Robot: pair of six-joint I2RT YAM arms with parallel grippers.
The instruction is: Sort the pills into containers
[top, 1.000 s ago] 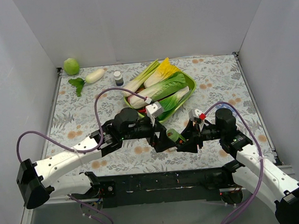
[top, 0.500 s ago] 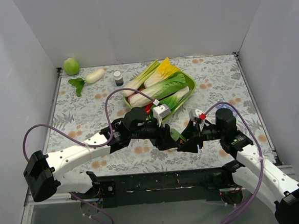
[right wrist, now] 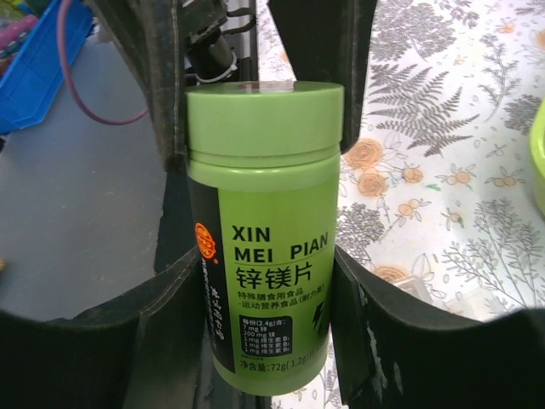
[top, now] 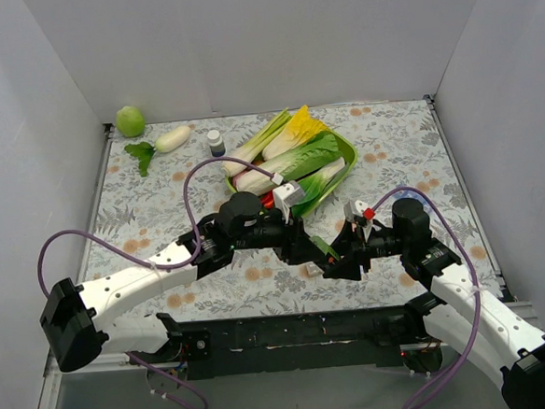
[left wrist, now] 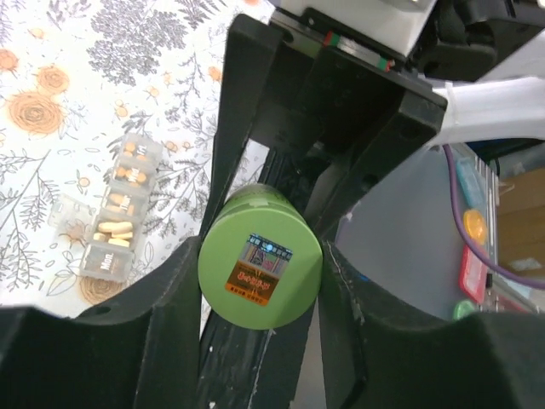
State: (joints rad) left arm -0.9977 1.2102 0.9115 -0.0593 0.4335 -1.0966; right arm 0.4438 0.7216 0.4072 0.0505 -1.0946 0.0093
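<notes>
A green pill bottle labelled XIN MEI PIAN stands between the fingers of my right gripper, which is shut on its body. The left gripper faces the bottle's round green cap end-on, and both of its fingers press the cap's sides. In the top view the two grippers meet at the bottle near the table's front. The clear containers strip lies on the floral cloth to the left of the cap, with tan pills in several compartments.
A green tray of leafy vegetables sits behind the grippers. Further back left are a small bottle with a white cap, a white radish and a green round fruit. White walls enclose the table.
The left gripper has come right to the bottle and its jaws have narrowed around the cap. The right gripper and the bottle have stayed where they were.
</notes>
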